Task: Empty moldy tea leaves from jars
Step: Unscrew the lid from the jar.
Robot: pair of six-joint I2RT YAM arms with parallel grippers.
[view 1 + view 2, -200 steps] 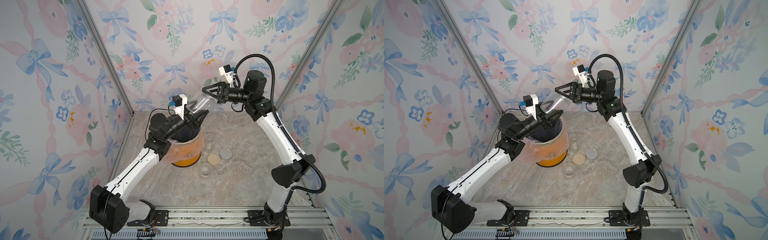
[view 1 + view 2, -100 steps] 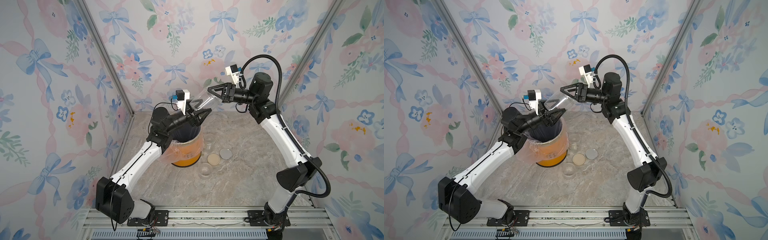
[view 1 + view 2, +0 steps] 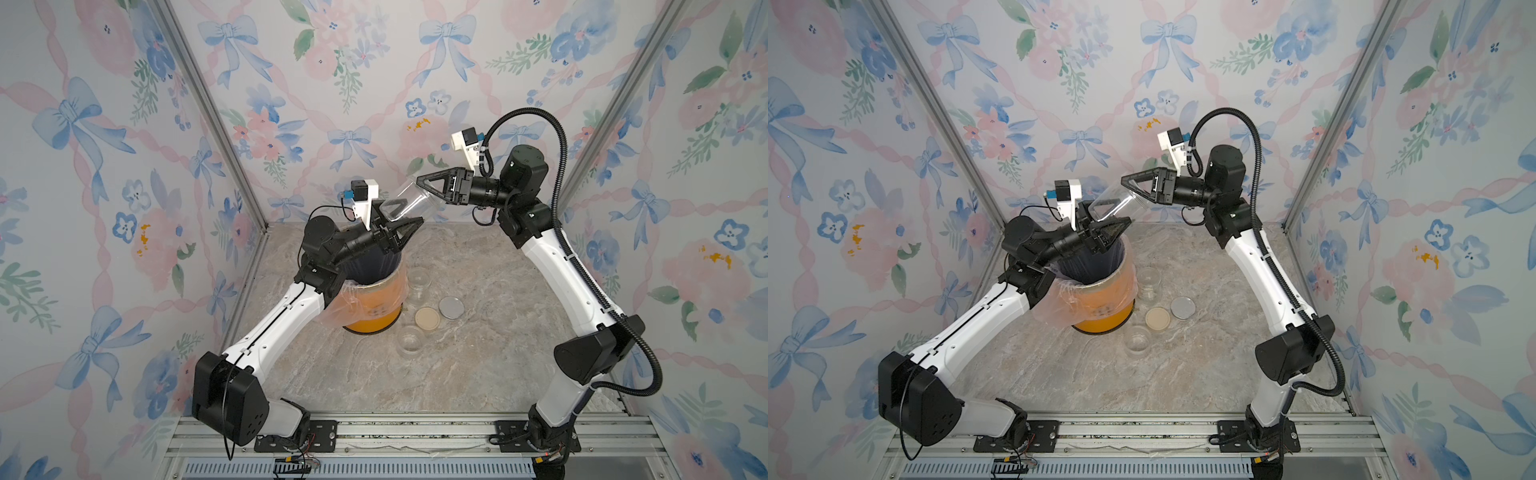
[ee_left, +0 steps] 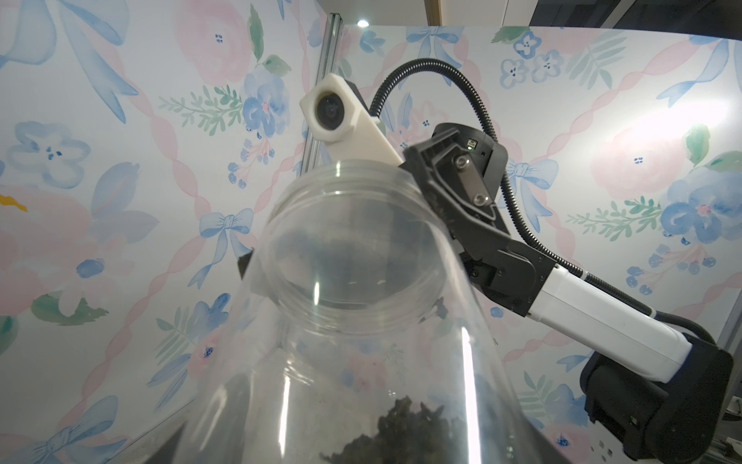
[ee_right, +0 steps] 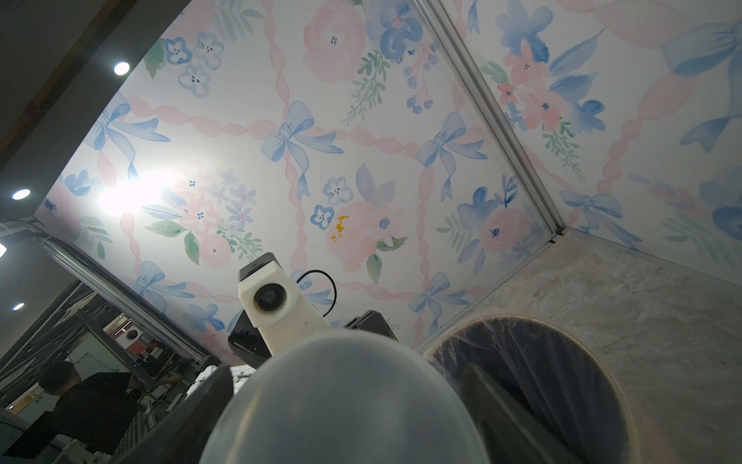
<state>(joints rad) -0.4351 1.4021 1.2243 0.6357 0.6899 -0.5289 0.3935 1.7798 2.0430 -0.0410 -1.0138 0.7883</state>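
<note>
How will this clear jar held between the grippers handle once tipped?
The jar looks stiff and smooth-walled, so it may twist in the left gripper while the right gripper holds the lid. Only a small clump of tea leaves shows inside: probably light, load shifting when tilted.

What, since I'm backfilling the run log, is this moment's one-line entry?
left tool: shut on jar, tilted above bin | right tool: shut on lid | tea leaves: inside jar
</note>
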